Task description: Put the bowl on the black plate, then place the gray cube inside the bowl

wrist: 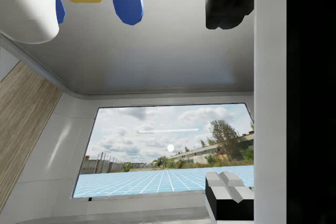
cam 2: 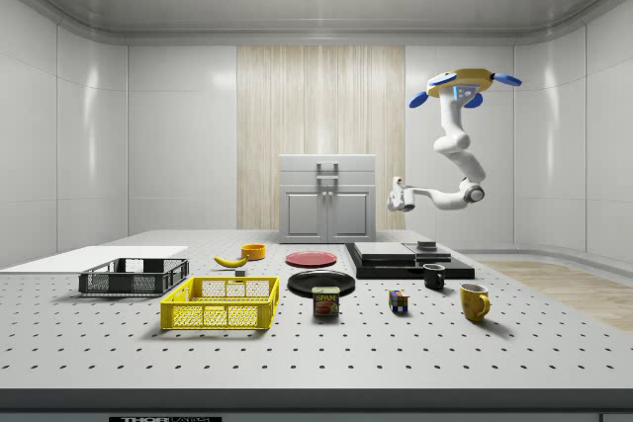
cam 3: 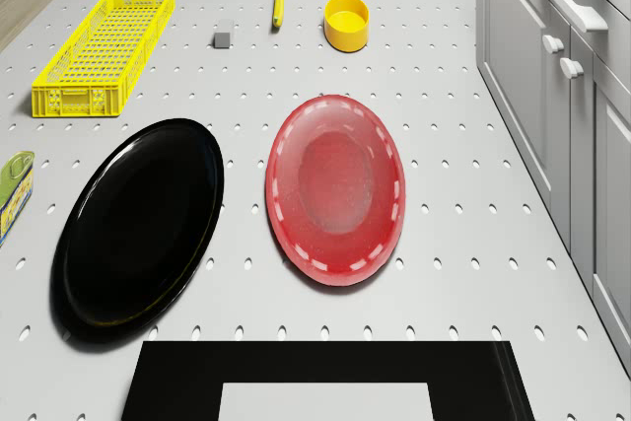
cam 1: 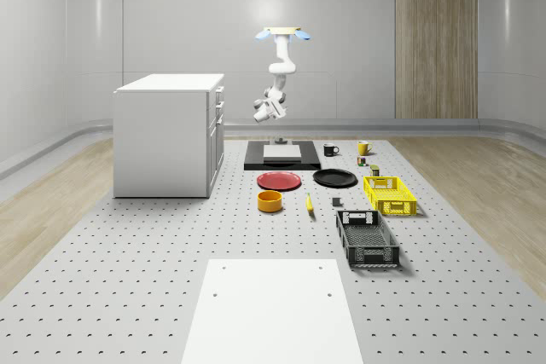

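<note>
Two plates side by side, bowl (cam 1: 270, 201) well apart, drone (cam 1: 282, 34) hovering high, jaws wide, empty.

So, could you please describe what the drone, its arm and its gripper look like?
The drone has a flat yellow body with blue rotor discs at its corners and a small light-blue panel on its side. The arm beneath it is glossy white, built of rounded segments with grey bands at the joints. The gripper is white and grey; the wrist view shows black fingertips with grey pads.
</note>
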### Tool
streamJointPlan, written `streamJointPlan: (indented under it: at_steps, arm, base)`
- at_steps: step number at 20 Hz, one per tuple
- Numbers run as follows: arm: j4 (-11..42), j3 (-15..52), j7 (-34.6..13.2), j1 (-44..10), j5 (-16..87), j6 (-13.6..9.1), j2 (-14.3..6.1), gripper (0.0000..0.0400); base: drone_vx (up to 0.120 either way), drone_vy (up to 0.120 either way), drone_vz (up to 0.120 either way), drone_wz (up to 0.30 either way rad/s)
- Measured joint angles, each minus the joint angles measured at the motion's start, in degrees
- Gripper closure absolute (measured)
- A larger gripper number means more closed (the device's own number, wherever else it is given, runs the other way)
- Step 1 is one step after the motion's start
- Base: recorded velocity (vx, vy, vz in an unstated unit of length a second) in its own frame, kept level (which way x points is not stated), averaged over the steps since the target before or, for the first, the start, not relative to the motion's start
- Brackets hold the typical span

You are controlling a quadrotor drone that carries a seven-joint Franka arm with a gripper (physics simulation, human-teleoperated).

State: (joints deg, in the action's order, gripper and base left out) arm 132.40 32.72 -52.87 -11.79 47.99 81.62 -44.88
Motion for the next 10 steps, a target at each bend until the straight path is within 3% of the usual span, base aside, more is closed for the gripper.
streamJointPlan:
  at_steps: [2, 5, 10]
  arm:
    - [7.21, 7.36, -3.62, -3.75, 12.89, 0.21, -1.61, 0.0]
    - [18.28, 17.24, -10.8, -11.25, 32.07, -1.13, -4.17, 0.0]
    - [29.3, 28.49, -22.82, -26.46, 54.1, -7.37, -7.99, 0.0]
  base:
    - [0.12, -0.06, 0.0, 0.0]
    - [0.12, 0.0, -0.12, 0.0]
    - [0.12, 0.0, -0.12, 0.0]
